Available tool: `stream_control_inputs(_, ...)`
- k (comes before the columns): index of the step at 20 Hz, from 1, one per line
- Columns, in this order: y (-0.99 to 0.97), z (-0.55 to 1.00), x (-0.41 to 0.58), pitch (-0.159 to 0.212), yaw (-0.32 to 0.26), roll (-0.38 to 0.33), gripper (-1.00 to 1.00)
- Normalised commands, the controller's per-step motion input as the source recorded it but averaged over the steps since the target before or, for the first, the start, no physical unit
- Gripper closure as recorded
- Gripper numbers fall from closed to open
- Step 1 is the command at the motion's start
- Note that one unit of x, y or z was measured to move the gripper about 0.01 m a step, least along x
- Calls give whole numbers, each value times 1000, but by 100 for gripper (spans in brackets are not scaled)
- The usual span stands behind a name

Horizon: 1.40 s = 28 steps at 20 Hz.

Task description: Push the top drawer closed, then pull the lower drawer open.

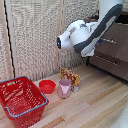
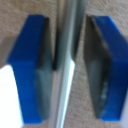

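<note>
1. The blue-padded gripper point(image 2: 65, 65) straddles a slim silver bar handle point(image 2: 70, 55) on a brown wooden drawer front point(image 2: 30, 7), jaws spread, one pad point(image 2: 47, 65) touching it
2. Which drawer: cannot tell; both fronts sit at the exterior view's right
3. Next, judged: clamp, then pull

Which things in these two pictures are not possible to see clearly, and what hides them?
- Gripper: in the exterior view the arm's own body hides it.
- Which drawer the silver bar handle between the blue fingers belongs to: the wrist view is too close.
- Whether the fingers touch the handle: blurred in the wrist view.
- Top drawer: the arm and the exterior view's right edge cut it off.
- Lower drawer: partly cut by that edge.
</note>
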Motion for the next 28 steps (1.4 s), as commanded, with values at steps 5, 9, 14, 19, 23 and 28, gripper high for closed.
stream_control_inputs(5,-544,377,0,0,30,-111,100)
stream_control_inputs(9,-691,359,0,0,40,-96,100)
stream_control_inputs(14,-691,270,-3,1,52,-115,100)
stream_control_inputs(19,-757,148,0,15,57,-88,100)
stream_control_inputs(23,-902,91,0,29,51,-34,100)
stream_control_inputs(28,-894,128,0,26,41,38,100)
